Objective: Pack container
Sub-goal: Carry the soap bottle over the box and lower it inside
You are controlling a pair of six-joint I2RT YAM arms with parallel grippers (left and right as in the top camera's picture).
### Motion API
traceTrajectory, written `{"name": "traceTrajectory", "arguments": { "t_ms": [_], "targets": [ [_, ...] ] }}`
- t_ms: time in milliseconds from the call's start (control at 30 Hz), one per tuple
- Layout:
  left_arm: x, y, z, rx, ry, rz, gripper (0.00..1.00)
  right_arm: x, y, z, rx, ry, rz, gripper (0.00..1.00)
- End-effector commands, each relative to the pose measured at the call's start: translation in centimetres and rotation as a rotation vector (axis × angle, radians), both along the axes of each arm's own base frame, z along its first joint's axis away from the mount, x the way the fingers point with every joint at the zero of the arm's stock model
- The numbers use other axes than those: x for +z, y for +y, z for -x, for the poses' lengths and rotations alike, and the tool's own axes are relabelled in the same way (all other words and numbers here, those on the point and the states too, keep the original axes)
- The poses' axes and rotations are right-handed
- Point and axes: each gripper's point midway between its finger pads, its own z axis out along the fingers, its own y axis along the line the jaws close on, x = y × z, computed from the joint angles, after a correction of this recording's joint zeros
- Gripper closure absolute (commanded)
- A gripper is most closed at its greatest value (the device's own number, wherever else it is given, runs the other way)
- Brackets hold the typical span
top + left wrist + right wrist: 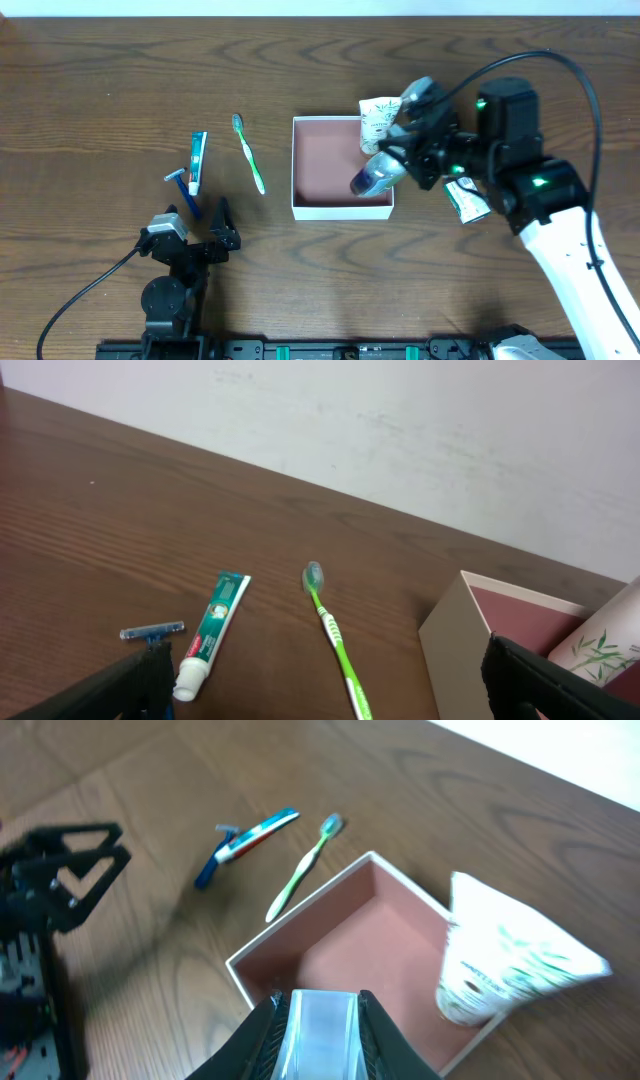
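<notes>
Clamped in the right gripper, closest to its wrist camera, a small clear bottle hangs above the near right wall of the container. That box sits in the middle of the table, open side up. Being square, it has no long axis, and its walls run parallel to the table edges. A white leaf-printed tube leans in its far right corner. I judge the bottle should therefore travel inward over the bare reddish floor, drop low, and be let go only when almost lying flat, well clear of the tube and the thin wall. A green-and-white carton lies outside, near the container's right side, partly under the arm. Well to the left lie a green toothbrush, a toothpaste tube and a blue razor. The left gripper, jaws apart, rests near them, holding nothing.
</notes>
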Motion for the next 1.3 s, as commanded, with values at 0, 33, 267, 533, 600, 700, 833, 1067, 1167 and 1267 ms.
{"name": "traceTrajectory", "arguments": {
  "t_ms": [0,33,267,533,600,700,833,1067,1167,1267],
  "targets": [
    [-1.8,0.6,0.1,0.030,0.056,-0.015,0.02,-0.5,1.3,-0.2,0.023,-0.046,0.065,0.91],
    [-1.8,0.6,0.1,0.030,0.056,-0.015,0.02,-0.9,1.6,-0.3,0.024,-0.046,0.080,0.91],
    [-1.8,0.6,0.1,0.030,0.056,-0.015,0.02,-4.3,4.1,-2.2,0.021,-0.066,0.182,0.90],
    [-1.8,0.6,0.1,0.030,0.056,-0.015,0.02,-7.7,4.6,-5.5,-0.057,-0.076,0.258,0.92],
    [-1.8,0.6,0.1,0.030,0.056,-0.015,0.02,-8.6,4.4,-6.2,-0.080,-0.075,0.283,0.92],
    [-1.8,0.6,0.1,0.030,0.056,-0.015,0.02,-9.7,4.1,-7.0,-0.103,-0.074,0.311,0.92],
    [-1.8,0.6,0.1,0.030,0.056,-0.015,0.02,-10.4,4.4,-7.6,-0.108,-0.078,0.313,0.92],
    [-1.8,0.6,0.1,0.030,0.056,-0.015,0.02,-9.7,4.8,-8.4,-0.115,-0.114,0.291,0.91],
    [-1.8,0.6,0.1,0.030,0.056,-0.015,0.02,-9.5,4.8,-8.5,-0.116,-0.122,0.286,0.91],
    [-1.8,0.6,0.1,0.030,0.056,-0.015,0.02,-9.4,4.9,-8.6,-0.117,-0.127,0.283,0.83]
  ]
}}
